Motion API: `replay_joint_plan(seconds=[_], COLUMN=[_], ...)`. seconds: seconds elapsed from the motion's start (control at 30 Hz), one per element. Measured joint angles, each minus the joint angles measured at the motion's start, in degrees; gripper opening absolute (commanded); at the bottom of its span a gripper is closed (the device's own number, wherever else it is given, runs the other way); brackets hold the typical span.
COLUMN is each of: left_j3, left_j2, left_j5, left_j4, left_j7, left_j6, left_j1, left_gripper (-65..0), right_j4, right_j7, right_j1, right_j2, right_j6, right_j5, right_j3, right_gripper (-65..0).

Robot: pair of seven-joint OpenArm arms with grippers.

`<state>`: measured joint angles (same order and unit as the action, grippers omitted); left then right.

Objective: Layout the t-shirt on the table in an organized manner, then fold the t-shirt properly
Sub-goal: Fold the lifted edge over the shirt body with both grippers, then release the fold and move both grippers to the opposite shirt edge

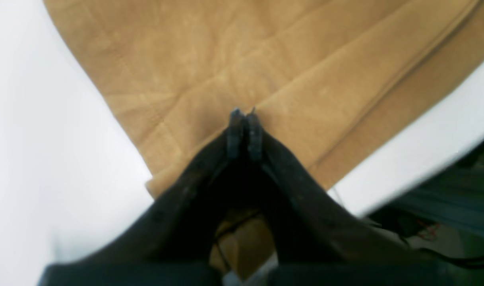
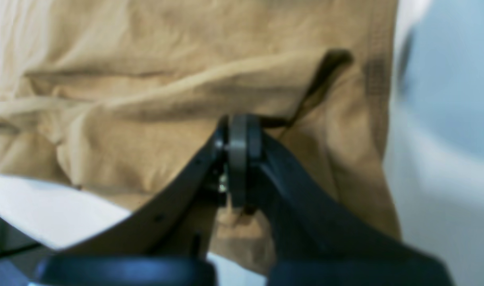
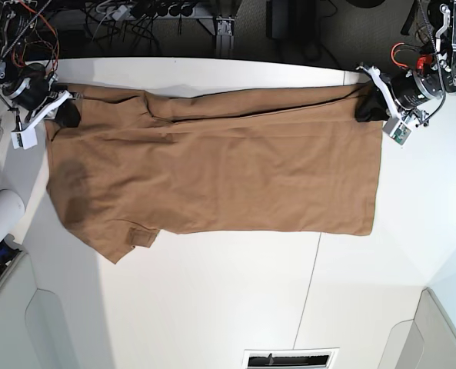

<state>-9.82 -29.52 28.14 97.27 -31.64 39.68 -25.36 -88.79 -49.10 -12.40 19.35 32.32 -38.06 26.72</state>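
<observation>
The t-shirt (image 3: 212, 173) lies spread lengthwise across the far half of the white counter (image 3: 235, 300), its hem end toward the base view's right and its sleeves and shoulders toward the left; one short sleeve (image 3: 124, 238) juts toward the near side, and a long fold runs along the far edge of the cloth; the left hand (image 3: 368, 106), on the base view's right, sits at the far hem corner with its jaws pressed together, and in the left wrist view the fingertips of that hand (image 1: 245, 115) are closed right at a ridge of the tan cloth (image 1: 242, 59), though whether fabric is actually pinched between them cannot be told; the right hand (image 3: 64, 114), on the base view's left, rests at the far shoulder corner, and its wrist view shows the hand (image 2: 239, 123) clamped tight with rumpled cloth (image 2: 154, 103) bunched around and under the jaws, apparently gripping a fold of it; a thin dark seam (image 3: 308, 284) crosses the bare near part of the counter; pale plastic bins stand at the near corners, one at the left (image 3: 20, 323) and one at the right (image 3: 435, 330), and some blue items can be made out inside the left one from this angle.
</observation>
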Motion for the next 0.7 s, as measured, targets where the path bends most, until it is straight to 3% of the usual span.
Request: replay_joint_plan(seconds=[0.23,0.33,0.43,0.63,0.7], left_j3=[-3.08,-4.5,-5.95,-6.23,-6.21], left_j2=[0.0,0.02,-0.07,-4.07,-5.14], left_j5=[0.0,2.69,4.79,7.08,7.8], left_j4=[2.6,2.6,2.6,2.6,2.62], left_j7=[-0.59,-1.33,-1.38,-1.29,0.96], left_j6=[-0.04,-0.04,-0.04,-0.04,-0.04], left_j1=[-1.62,-1.6,-1.22,-0.5,-0.04], left_gripper=[-63.6,-63.3,-58.8,-56.7,-55.9], right_j4=[-3.19,-3.19,-3.17,-3.3,-3.43], right_j7=[-0.2,-0.22,-1.33,-1.46,-0.63], right_j1=[-3.78,-3.76,-3.15,0.39,2.47], right_j2=[0.04,0.04,0.52,1.57,1.62], right_j6=[0.0,0.02,-0.02,-0.17,-0.22], right_j5=[-0.87,-1.22,-3.56,-5.16,-4.96], right_j3=[0.0,0.0,-0.02,3.02,4.87], right_gripper=[-65.0,-65.0,-65.0,-65.0,-56.7])
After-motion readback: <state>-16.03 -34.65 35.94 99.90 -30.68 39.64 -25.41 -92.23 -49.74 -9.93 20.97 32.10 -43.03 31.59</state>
